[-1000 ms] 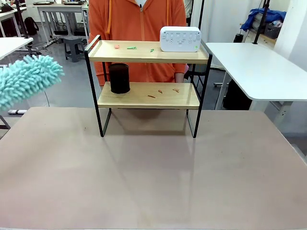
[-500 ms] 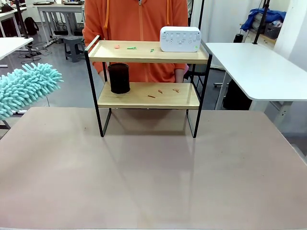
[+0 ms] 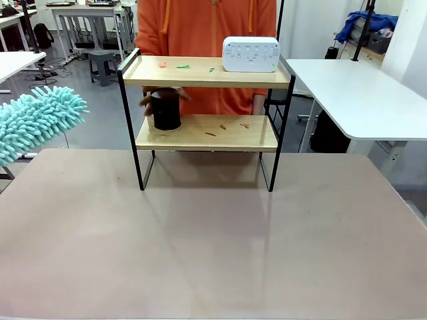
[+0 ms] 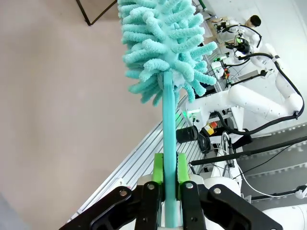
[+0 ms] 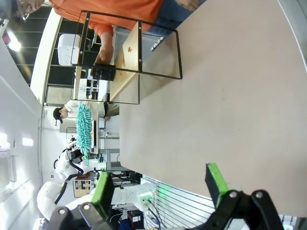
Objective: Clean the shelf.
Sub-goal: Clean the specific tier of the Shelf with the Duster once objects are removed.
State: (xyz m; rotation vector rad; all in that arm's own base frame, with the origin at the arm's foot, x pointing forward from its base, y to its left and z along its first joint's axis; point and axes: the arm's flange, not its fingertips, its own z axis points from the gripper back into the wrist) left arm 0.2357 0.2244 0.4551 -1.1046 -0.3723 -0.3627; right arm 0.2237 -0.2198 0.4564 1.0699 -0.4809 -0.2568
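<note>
Your left jaws clench the duster (image 4: 158,43) low on its stiff handle; right jaws hang released. Its soft head bends easily. The shelf (image 3: 247,139), upper centre, looks light, so sweep gently.

Black cyl. cup (image 3: 166,110) stands upright mid-L, w/ a white rectangular device (image 3: 250,54) (rows of small buttons on its front) higher up & to its R; person in orange zip hoodie (image 3: 207,27) stands right behind both. Foreground: wide tan tabletop (image 3: 213,240); on the R a white table (image 3: 360,93) w/ rounded corner, and another white table's corner (image 3: 13,63) at far L. Bg: grey stool (image 3: 103,63) on grey floor, long desk (image 3: 87,12) behind it, black bag (image 3: 41,35) by the desk legs, blue cloth (image 3: 367,25) heaped at top R.
</note>
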